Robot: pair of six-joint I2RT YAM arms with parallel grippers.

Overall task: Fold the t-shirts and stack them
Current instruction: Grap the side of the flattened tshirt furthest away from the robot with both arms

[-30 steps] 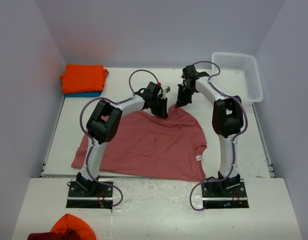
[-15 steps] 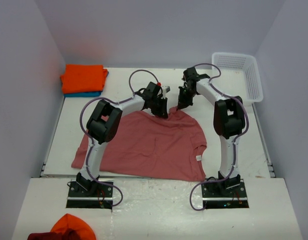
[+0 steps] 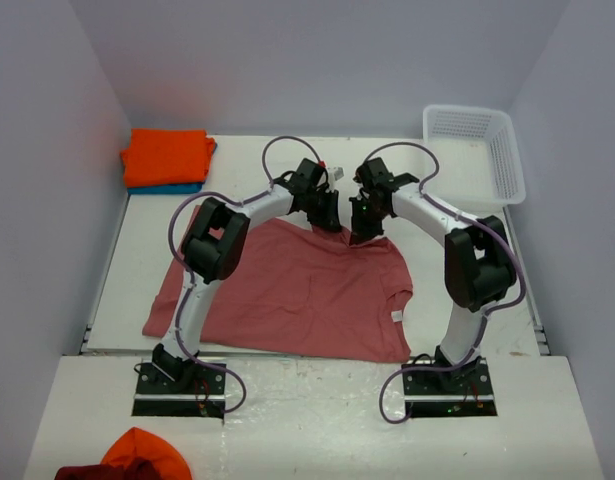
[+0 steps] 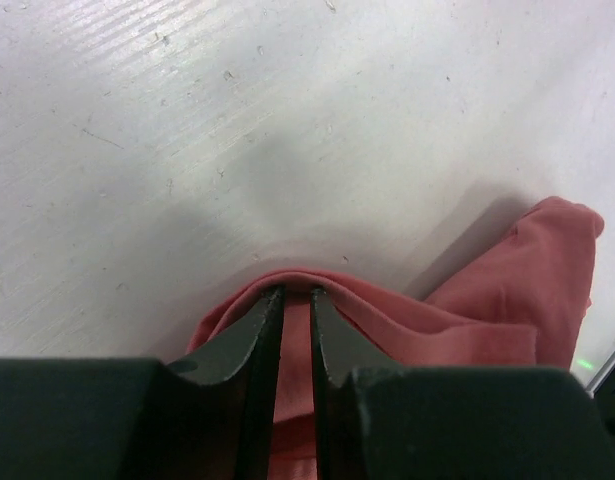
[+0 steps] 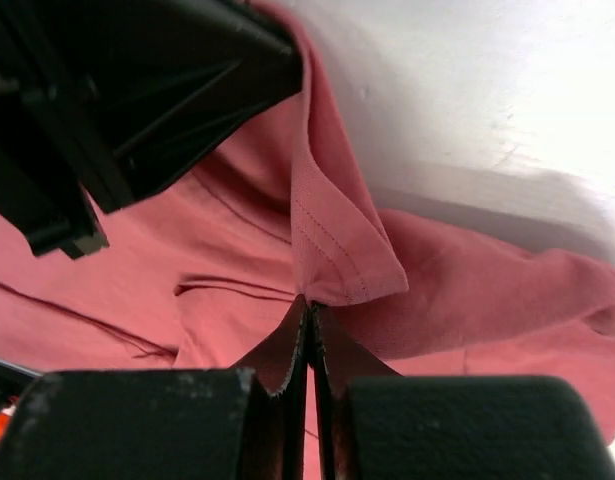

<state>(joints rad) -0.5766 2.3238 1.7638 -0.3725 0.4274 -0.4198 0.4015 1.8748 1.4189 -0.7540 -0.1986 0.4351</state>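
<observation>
Shirt position: a soft, dusty salmon-red t-shirt [image 3: 297, 290] lies spread on the white table [image 3: 237, 170] between the two arms. Its far edge is drawn up into a peak at the grippers, and a small white tag [image 3: 396, 316] sits near its right edge.
Left gripper: the left gripper [image 3: 329, 216] comes down on the far edge of the salmon-red t-shirt, just beside the right gripper [image 3: 359, 230].
Top view only: a folded bright orange t-shirt [image 3: 167, 155] rests on a teal-blue t-shirt [image 3: 179, 188] at the far left corner, well apart from both grippers. A white plastic lattice basket [image 3: 507, 170] stands at the far right corner. Neither jaw gap can be read from this view.
Left wrist view only: the left gripper [image 4: 295, 295] has its jaws drawn narrow, pinching a raised fold of the salmon-red t-shirt [image 4: 507, 290]. Red cloth fills the slit between the fingers [image 4: 242, 340], and bare table [image 4: 237, 110] lies beyond the fold.
Right wrist view only: the right gripper [image 5: 309, 315] has its jaws pressed together on a stitched hem fold of the salmon-red t-shirt [image 5: 337, 250], which stands up from the fingertips [image 5: 282, 350]. The black body of the left gripper [image 5: 137, 90] looms close at upper left, over the same cloth.
Shirt to grippers: both grips are on the far edge, close together, and the rest of the cloth trails toward the arm bases.
</observation>
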